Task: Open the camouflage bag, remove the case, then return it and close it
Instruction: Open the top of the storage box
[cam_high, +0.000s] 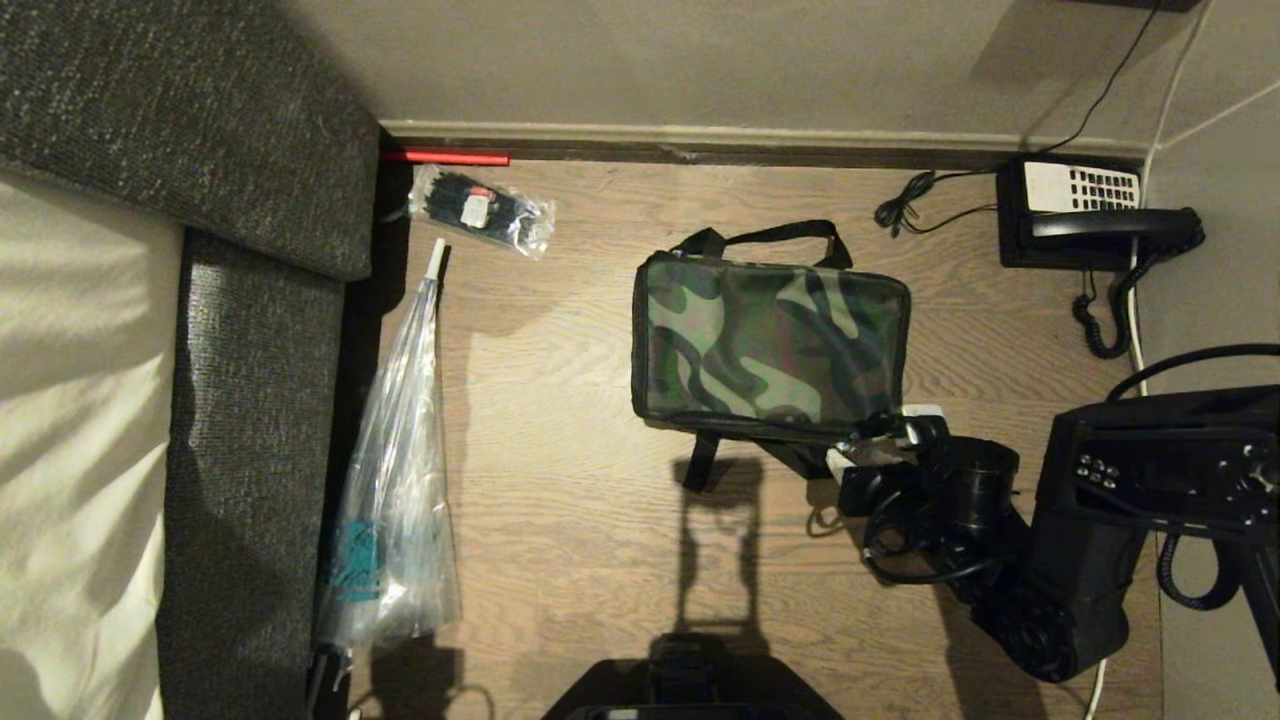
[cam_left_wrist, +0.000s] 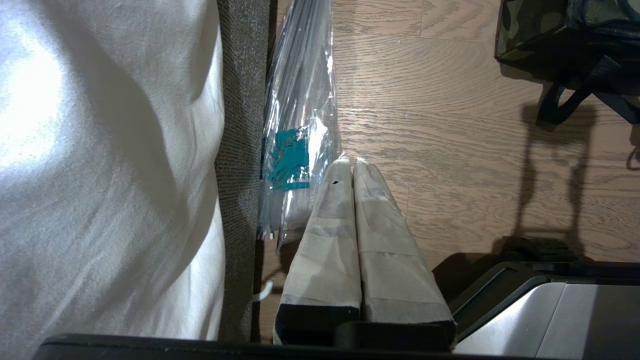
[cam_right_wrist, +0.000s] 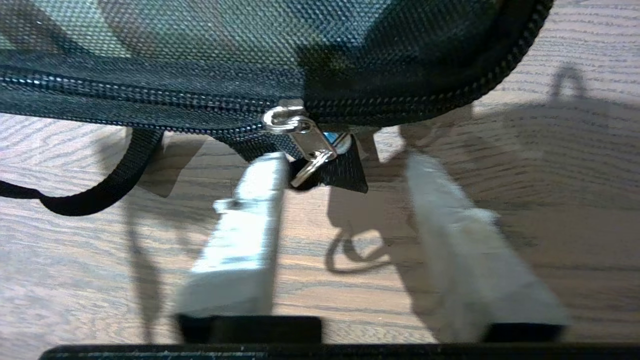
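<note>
Head view looks steeply down on floor; right wrist view sits close against camouflage bag, perhaps slightly blurred.

We found no legible text, brand, number or sign in any of the three views. The telephone by the far wall carried a white keypad, but its key markings were too small to read. The small clear packet near the sofa's corner bore a red and white label whose print could not be made out. The long clear plastic sleeve along the sofa's edge showed a teal printed patch, also unreadable. The camouflage bag showed no lettering on its visible faces.
</note>
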